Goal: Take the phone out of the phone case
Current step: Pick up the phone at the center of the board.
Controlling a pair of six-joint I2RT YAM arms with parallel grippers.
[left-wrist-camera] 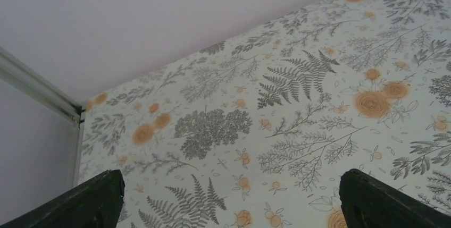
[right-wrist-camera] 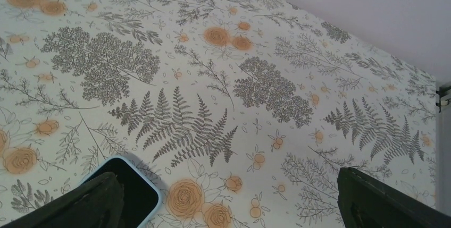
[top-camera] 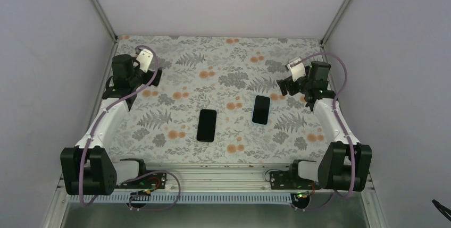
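**Both end effectors wide open, nothing held**

The left end effector (left-wrist-camera: 234,204) was spread wide, its two black fingertips (left-wrist-camera: 93,201) sitting at opposite lower corners of the left wrist view with only floral pattern between them. It gripped nothing. It hung over the far left part of the desk (top-camera: 175,52), a white surface printed with grey ferns and orange flowers.

The right end effector (right-wrist-camera: 228,204) was parted just as widely and was also empty. It hovered over the far right of the desk. In the right wrist view, one rounded corner of the pale-blue phone case (right-wrist-camera: 154,199) showed just beside its left fingertip, without touching it.

The black phone (top-camera: 260,109) lay flat, right of centre, its dark face framed by the pale-blue rim. A second flat black rectangular slab (top-camera: 207,125), phone-shaped with no coloured rim visible, lay left of it and slightly nearer. The two were apart, and both were well clear of the left arm.
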